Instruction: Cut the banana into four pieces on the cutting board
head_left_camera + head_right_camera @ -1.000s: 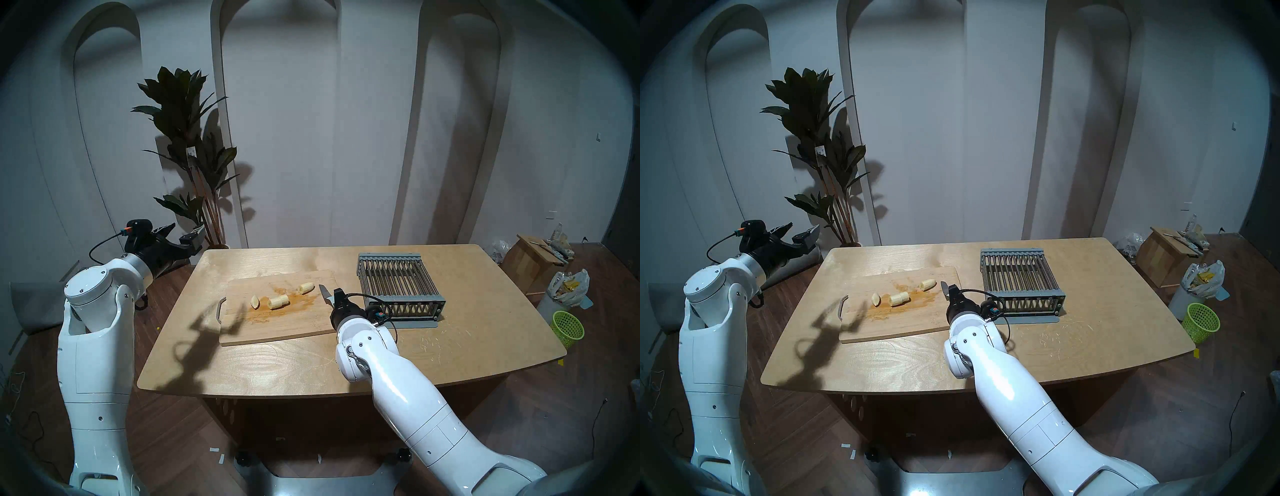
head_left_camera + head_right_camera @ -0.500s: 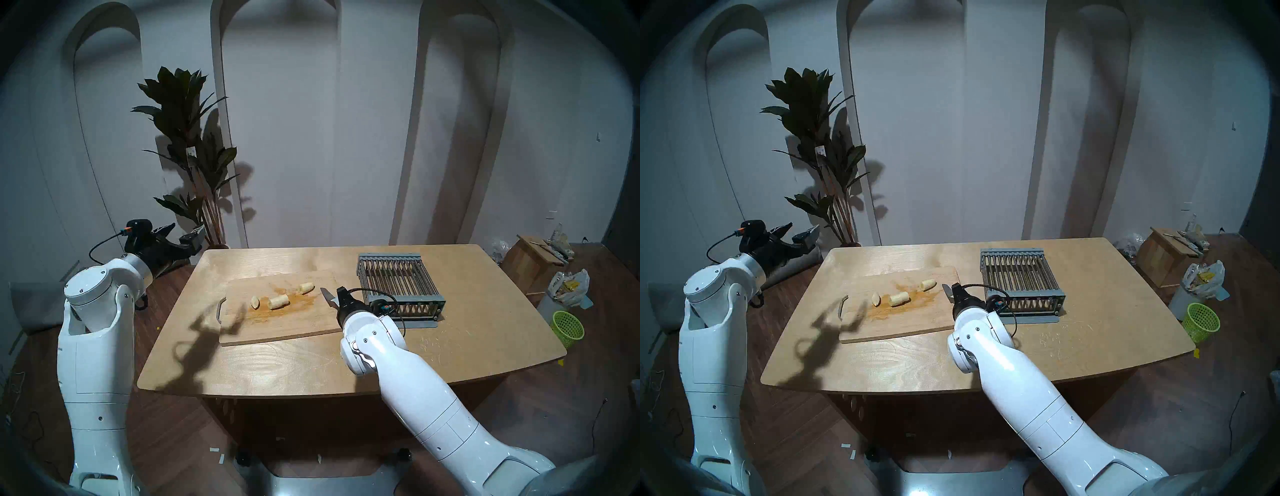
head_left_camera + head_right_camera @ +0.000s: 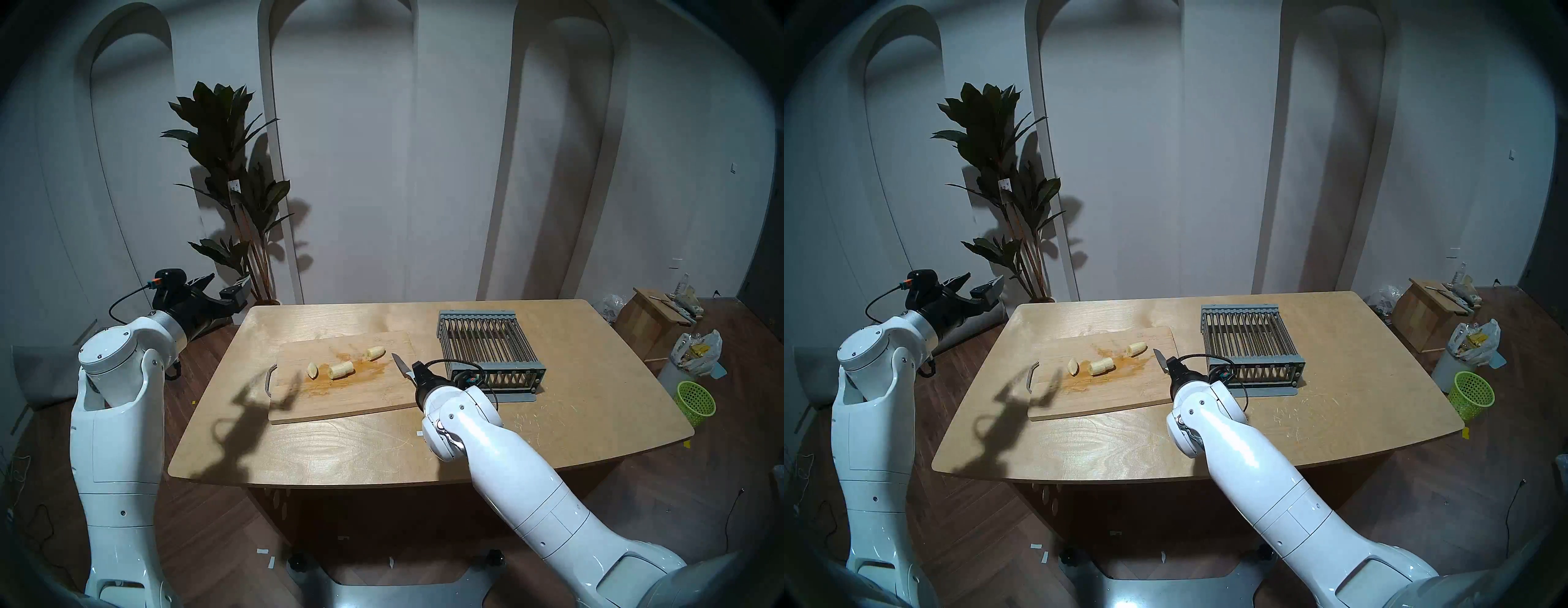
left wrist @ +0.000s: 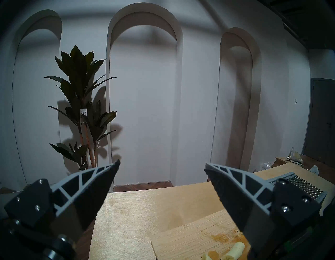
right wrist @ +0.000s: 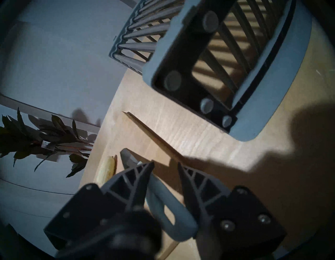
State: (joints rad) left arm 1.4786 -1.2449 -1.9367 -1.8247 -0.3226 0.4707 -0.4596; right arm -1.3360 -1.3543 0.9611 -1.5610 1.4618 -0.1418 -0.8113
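Three banana chunks lie in a row on the cutting board (image 3: 339,401): a short end piece (image 3: 312,370), a middle piece (image 3: 341,370) and a far right piece (image 3: 375,353). Brown smears surround them. My right gripper (image 3: 417,370) is shut on a knife's grey handle (image 5: 163,199). It holds the knife over the board's right edge, blade (image 3: 399,363) pointing at the chunks, just right of the nearest chunk (image 5: 107,169). My left gripper (image 3: 225,288) is open and empty, raised off the table's far left corner. From the left wrist, two chunks (image 4: 233,251) show on the board (image 4: 190,236).
A grey slatted rack (image 3: 488,352) stands on the table right of the board, close behind my right wrist. The wooden table's front edge (image 3: 339,482) is below the board. A potted plant (image 3: 229,191) stands behind the left gripper. A green basket (image 3: 695,401) sits on the floor at right.
My right arm has swung a little to the right and toward me, and the knife has turned slightly over the board's right edge. The chunks and the left arm have not moved.
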